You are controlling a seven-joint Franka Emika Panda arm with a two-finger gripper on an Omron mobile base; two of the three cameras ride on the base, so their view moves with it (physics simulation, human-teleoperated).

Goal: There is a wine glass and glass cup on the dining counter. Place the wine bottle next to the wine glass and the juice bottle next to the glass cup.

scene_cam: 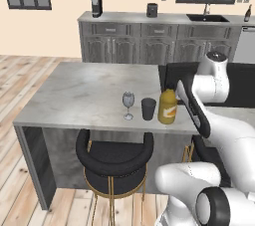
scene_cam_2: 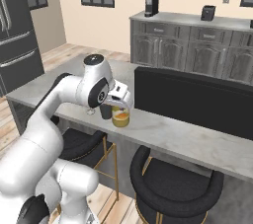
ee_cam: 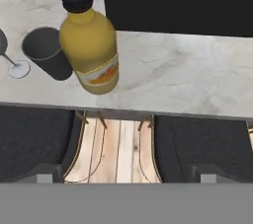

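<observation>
Marble-look grey-white stone forms the dining counter [scene_cam: 84, 95], and the task's things stand in a short row near its front edge. Leftmost in the left base view is the wine glass [scene_cam: 128, 104], clear and stemmed, upright on its round foot. Just right of it stands the glass cup [scene_cam: 148, 109], a dark straight-sided tumbler, close beside the glass but with a sliver of counter between them. Right again is the juice bottle [scene_cam: 168, 106], squat and yellow-orange with an orange-white label, upright and just beside the cup; whether the two touch I cannot tell. The same order shows in the hand view: foot of the wine glass [ee_cam: 18, 68] at the left edge, the glass cup [ee_cam: 47, 53], then the juice bottle [ee_cam: 91, 45] with its dark cap. Behind the row, to the right, a tall black panel stands up from the counter.

The gripper [ee_cam: 126, 177] hangs out past the counter's near edge, apart from the bottle, its fingers spread wide with nothing between them. Below them lie two black stools [scene_cam: 113, 158] and the wood floor [ee_cam: 118, 144].

Far off, on the back counter by the sink at the right, a slim dark wine bottle [scene_cam: 247, 14] stands upright.
</observation>
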